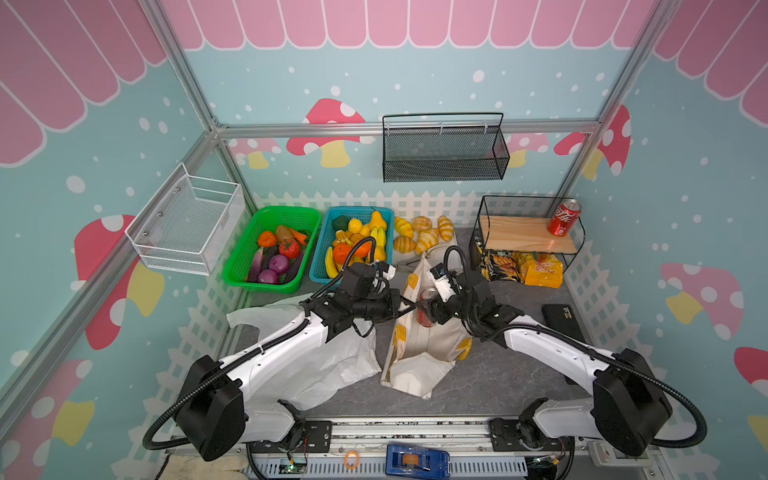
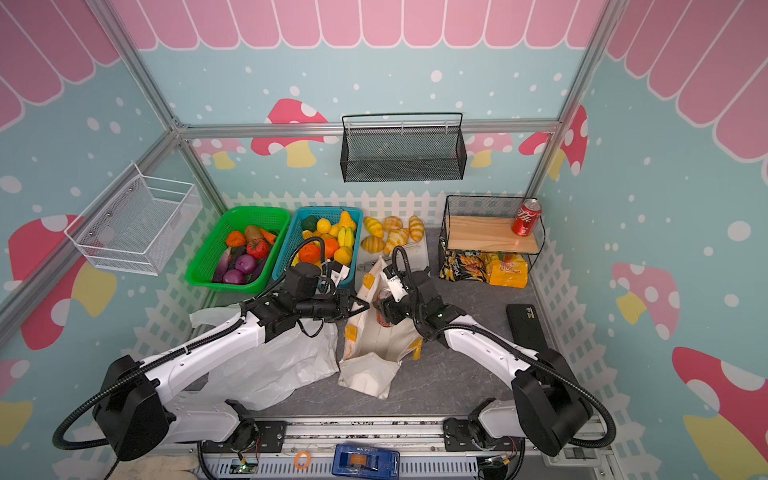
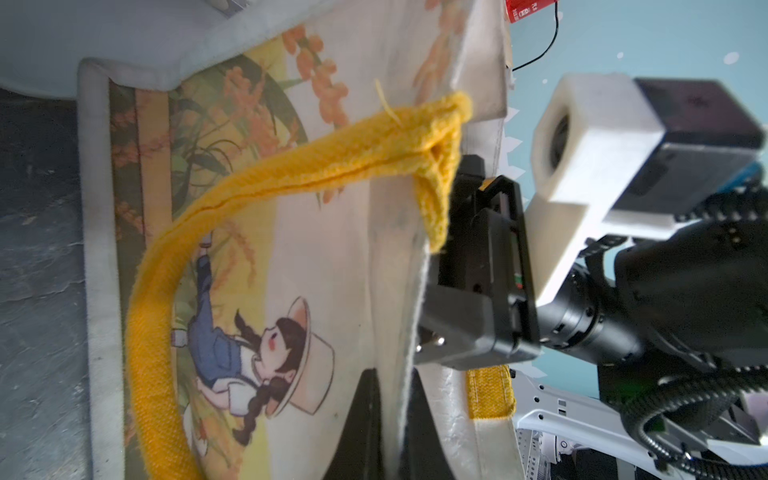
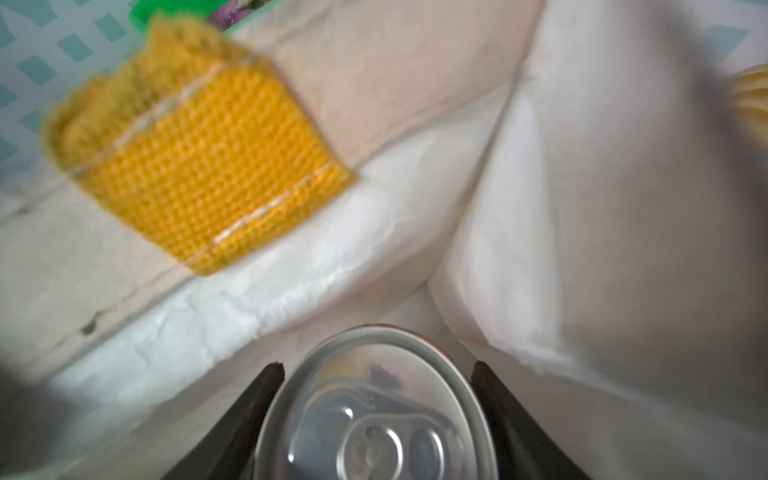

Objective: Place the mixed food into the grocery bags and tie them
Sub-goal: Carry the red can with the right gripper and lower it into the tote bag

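Eyes on the red soda can (image 1: 424, 319): it sits squarely between the two black fingers of the right gripper (image 1: 428, 308), clamped from both sides. The right wrist view looks straight down on its silver lid (image 4: 376, 411), a finger (image 4: 249, 419) pressed against each flank. The jaws stand fairly wide, closed on the can's body. The can is in the open mouth of the tote (image 1: 415, 365), with white inner walls rising around it and a yellow patch (image 4: 199, 166) on the near wall.

Across from it, the left gripper (image 1: 409, 308) is pinched fully closed on the tote's rim. The left wrist view shows the fabric edge caught between its fingers (image 3: 365, 415), and the yellow handle (image 3: 249, 187) drooping over the printed side.

Further out, the plastic bag (image 1: 324, 365) lies crumpled under the left arm. The second can (image 1: 564, 218) stands upright on the wooden shelf (image 1: 515, 239), well apart. The onions (image 1: 279, 263) and the tomato (image 1: 289, 248) are in the green basket (image 1: 232, 266)
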Controlling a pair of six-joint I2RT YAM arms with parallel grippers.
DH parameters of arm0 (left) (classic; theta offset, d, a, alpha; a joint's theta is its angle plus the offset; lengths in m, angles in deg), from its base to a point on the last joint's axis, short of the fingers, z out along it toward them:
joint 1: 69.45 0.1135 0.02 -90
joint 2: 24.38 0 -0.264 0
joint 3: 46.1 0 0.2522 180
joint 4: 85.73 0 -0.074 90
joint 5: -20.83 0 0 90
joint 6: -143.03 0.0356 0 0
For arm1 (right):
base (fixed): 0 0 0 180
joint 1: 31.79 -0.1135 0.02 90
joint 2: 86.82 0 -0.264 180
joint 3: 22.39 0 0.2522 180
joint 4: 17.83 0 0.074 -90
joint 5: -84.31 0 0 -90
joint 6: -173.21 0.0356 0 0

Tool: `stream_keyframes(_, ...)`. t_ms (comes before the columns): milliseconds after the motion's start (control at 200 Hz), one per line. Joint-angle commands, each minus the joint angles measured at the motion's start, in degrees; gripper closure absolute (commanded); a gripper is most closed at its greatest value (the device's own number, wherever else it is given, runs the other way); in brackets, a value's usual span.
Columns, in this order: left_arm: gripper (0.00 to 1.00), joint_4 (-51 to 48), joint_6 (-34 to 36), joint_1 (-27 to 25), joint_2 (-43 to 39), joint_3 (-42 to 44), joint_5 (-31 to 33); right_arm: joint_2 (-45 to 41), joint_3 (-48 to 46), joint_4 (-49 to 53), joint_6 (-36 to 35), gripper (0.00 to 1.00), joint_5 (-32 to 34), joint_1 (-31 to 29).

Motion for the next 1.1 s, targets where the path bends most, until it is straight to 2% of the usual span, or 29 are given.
stream_keyframes(0, 1.00, 2.1, -0.7, 0.7, -0.3, 1.7, 1.4, 0.4, -1.9, -15.0, -2.6, 0.82, -2.4, -0.3)
stream_keyframes(110, 1.00, 3.0, -1.6, 1.6, -0.5, 3.0, 0.7, 2.1, -5.8, -23.9, -1.8, 0.82, -2.2, -0.4)
stream_keyframes(210, 1.00, 3.2, -1.7, 2.3, -0.8, 3.7, 0.2, 4.7, -6.3, -27.7, -1.0, 0.82, 0.3, -0.9)
stream_keyframes(390, 1.00, 3.3, -1.5, 3.3, -1.0, 4.4, -0.3, 9.5, -6.5, -31.2, -0.3, 0.83, 10.2, -1.1)
stream_keyframes(570, 1.00, 3.4, -0.7, 3.5, -0.4, 4.6, -0.6, 14.0, -6.1, -35.9, 2.2, 0.83, 17.1, -1.1)
stream_keyframes(831, 1.00, 3.4, 0.3, 3.6, 0.6, 5.0, -1.3, 20.5, -3.4, -39.9, 3.2, 0.82, 15.6, -1.1)
stream_keyframes(961, 1.00, 3.7, 0.4, 3.9, 0.9, 5.3, -1.3, 22.2, -3.0, -39.0, 2.7, 0.74, 14.1, -1.1)
stream_keyframes(1096, 1.00, 3.6, 0.3, 4.6, 0.7, 5.5, -1.2, 20.1, -3.3, -35.8, 1.3, 0.52, 13.6, -1.1)
